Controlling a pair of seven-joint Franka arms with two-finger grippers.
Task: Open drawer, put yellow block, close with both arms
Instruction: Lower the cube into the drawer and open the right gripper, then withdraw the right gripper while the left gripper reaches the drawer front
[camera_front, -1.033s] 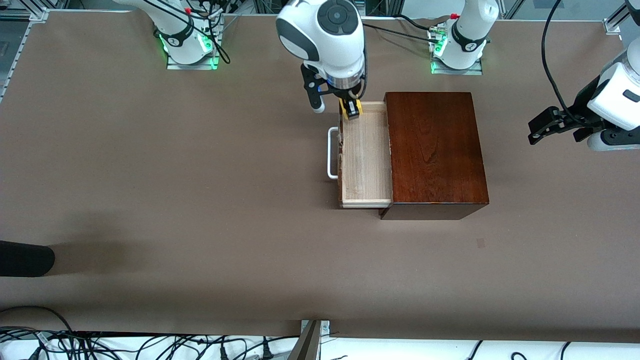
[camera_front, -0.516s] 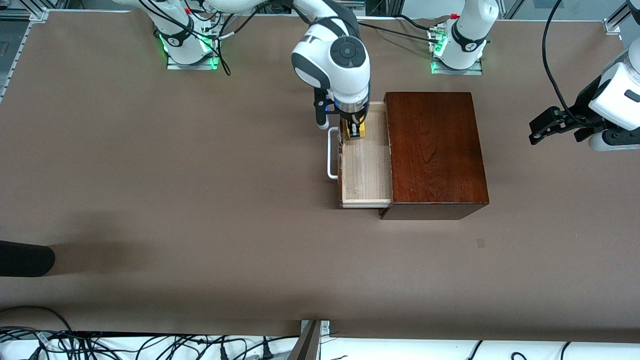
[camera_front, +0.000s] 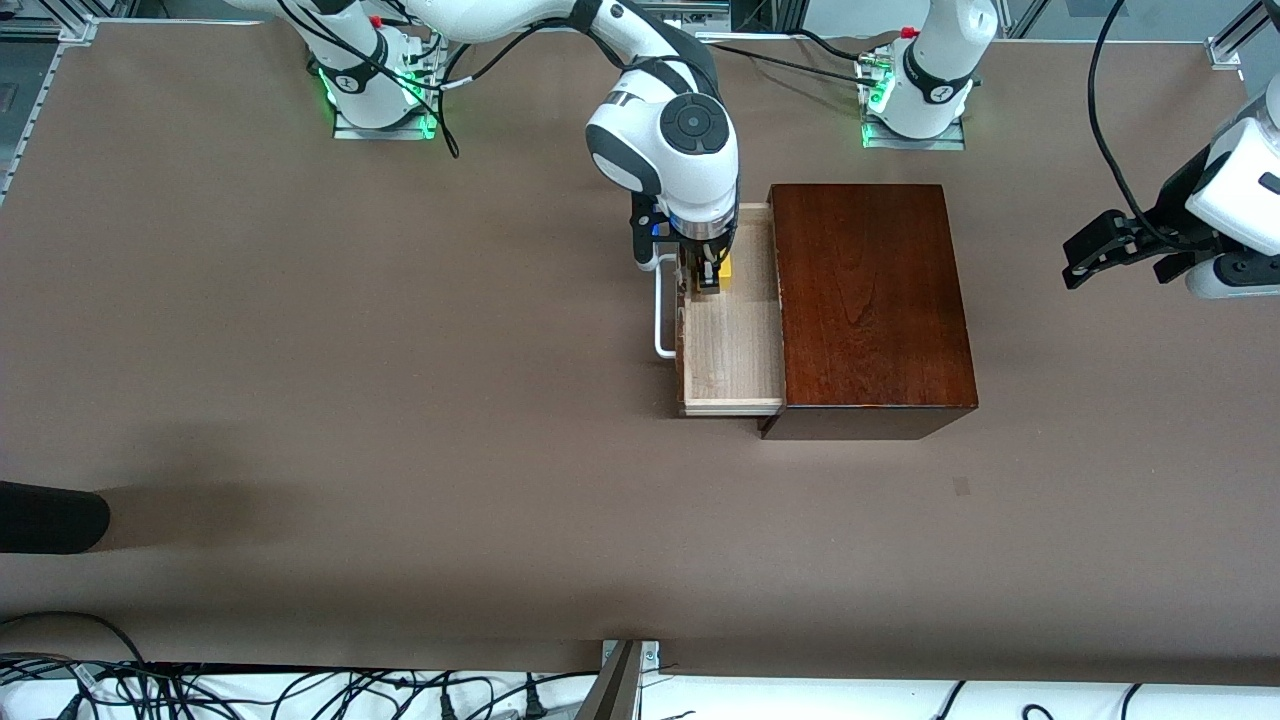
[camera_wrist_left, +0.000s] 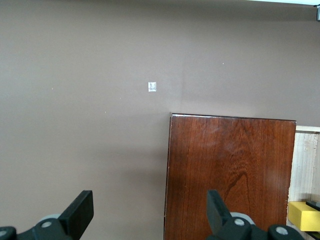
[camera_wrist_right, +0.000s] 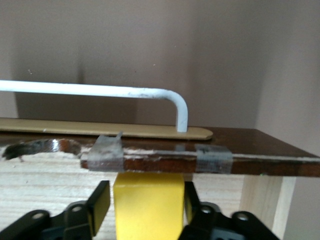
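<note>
Inside the open drawer (camera_front: 733, 345), the right gripper (camera_front: 708, 272) brackets the yellow block (camera_front: 726, 270), jaws parted; left gripper (camera_front: 1085, 258) waits, jaws wide open.

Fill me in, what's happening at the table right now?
The drawer of the dark wooden box is pulled open. The right gripper is down inside it at the end nearer the robots' bases, with the yellow block between its fingers, just inside the drawer front. The fingers look slightly parted, so it seems to be letting go. The left gripper waits open in the air off the box, toward the left arm's end of the table.
</note>
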